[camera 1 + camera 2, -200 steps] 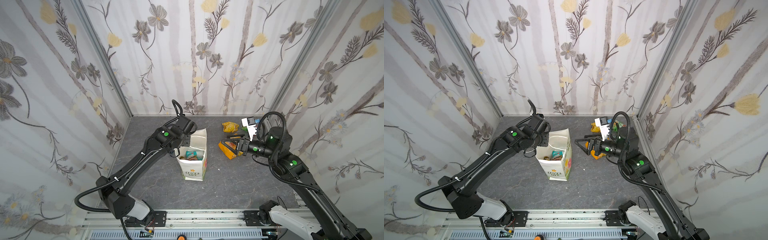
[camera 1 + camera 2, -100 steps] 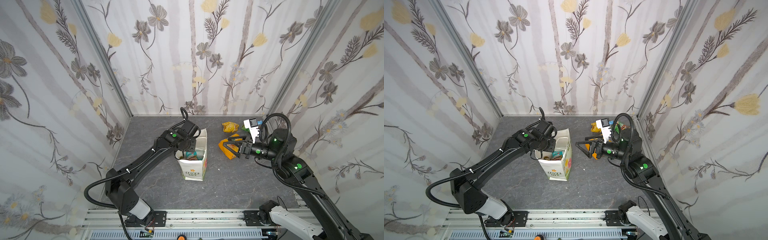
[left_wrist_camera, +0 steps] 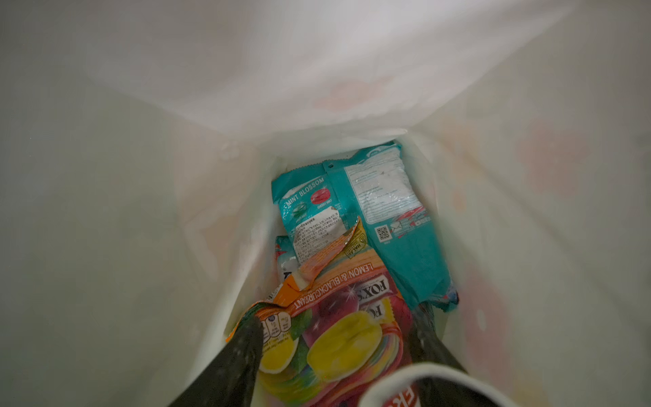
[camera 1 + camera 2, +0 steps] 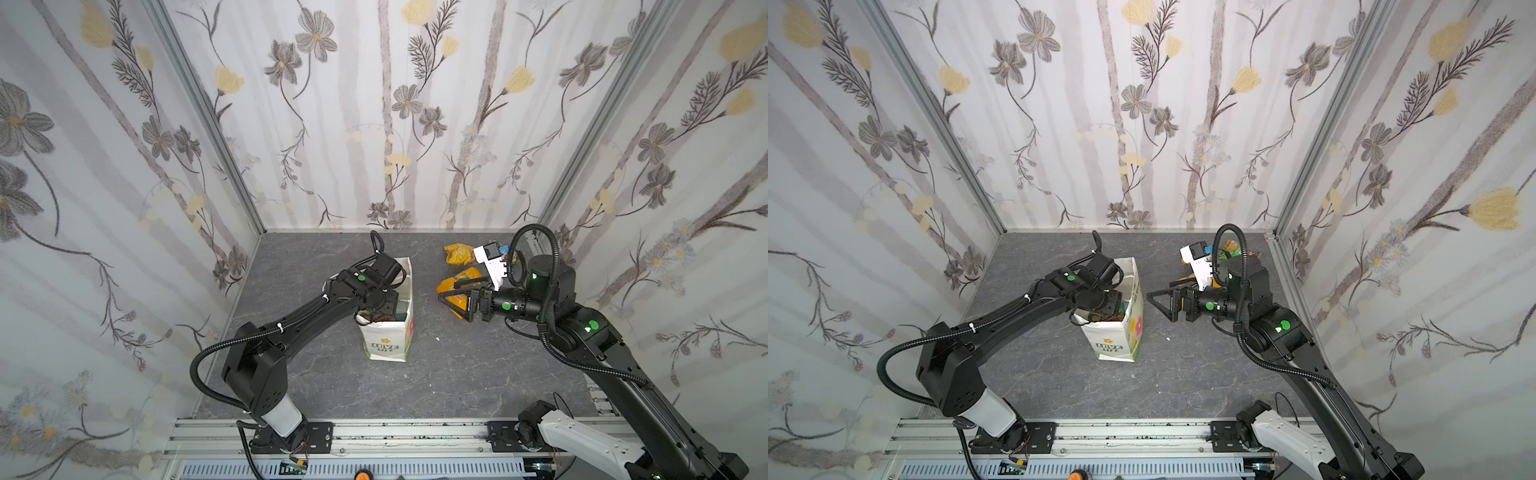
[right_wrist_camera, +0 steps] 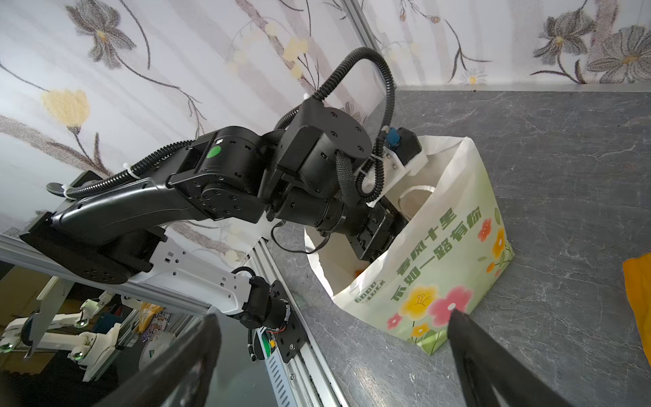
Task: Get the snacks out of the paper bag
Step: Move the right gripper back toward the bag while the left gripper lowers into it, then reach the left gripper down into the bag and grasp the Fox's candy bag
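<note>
Find paper bag [image 4: 386, 336] upright on grey table [image 4: 332, 386], mouth open; see left gripper [image 3: 338, 320] sunk inside the bag, its tips hidden by the walls in both top views; from the left wrist, make out two dark fingers [image 3: 243, 352] spread either side of red-orange FOX'S packet [image 3: 352, 310]; cannot tell whether clamping or merely straddling; count deeper in the bag teal MINT BLOSSOM packet [image 3: 310, 211], second teal packet [image 3: 398, 229] back-side up, teal-white scrap [image 3: 283, 262] mostly buried; find right gripper [image 5: 333, 313] beside the bag, apart from it, jaws gaping, nothing between; farther from the bag, note yellow packet [image 4: 457, 253] and orange-yellow packet [image 4: 463, 275], the latter half masked by that gripper.
</note>
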Robot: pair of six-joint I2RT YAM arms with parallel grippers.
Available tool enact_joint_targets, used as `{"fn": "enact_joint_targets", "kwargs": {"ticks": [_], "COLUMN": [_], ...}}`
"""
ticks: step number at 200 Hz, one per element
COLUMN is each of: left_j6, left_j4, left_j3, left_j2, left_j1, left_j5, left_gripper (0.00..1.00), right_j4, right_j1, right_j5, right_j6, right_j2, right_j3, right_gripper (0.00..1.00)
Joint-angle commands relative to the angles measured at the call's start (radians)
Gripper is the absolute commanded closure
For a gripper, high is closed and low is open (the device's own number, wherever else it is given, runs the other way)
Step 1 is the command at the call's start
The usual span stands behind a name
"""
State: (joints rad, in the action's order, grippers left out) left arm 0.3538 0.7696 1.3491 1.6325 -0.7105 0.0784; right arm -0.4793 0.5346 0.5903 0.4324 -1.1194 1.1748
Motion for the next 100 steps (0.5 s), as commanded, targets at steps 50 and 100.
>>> {"fn": "enact_joint_targets", "kwargs": {"ticks": [50,100], "left_j6": [-0.004,0.016], "left_j4": [-0.151,-0.148], "left_j3": [-0.133,-0.166], "left_j2": [0.011,0.075], "left_j1": [0.000,0.000], "left_j5": [-0.017,-0.001], "left_gripper": [0.25,0.20], "right_j4": [-0.003,0.001], "right_j1": [0.008,0.015], "right_j5": [-0.029,-0.033], "right_j6": [-0.023,-0.017], "right_j2": [-0.016,-0.015], "right_j3": [0.009,0.012], "right_gripper": [0.01,0.01]}}
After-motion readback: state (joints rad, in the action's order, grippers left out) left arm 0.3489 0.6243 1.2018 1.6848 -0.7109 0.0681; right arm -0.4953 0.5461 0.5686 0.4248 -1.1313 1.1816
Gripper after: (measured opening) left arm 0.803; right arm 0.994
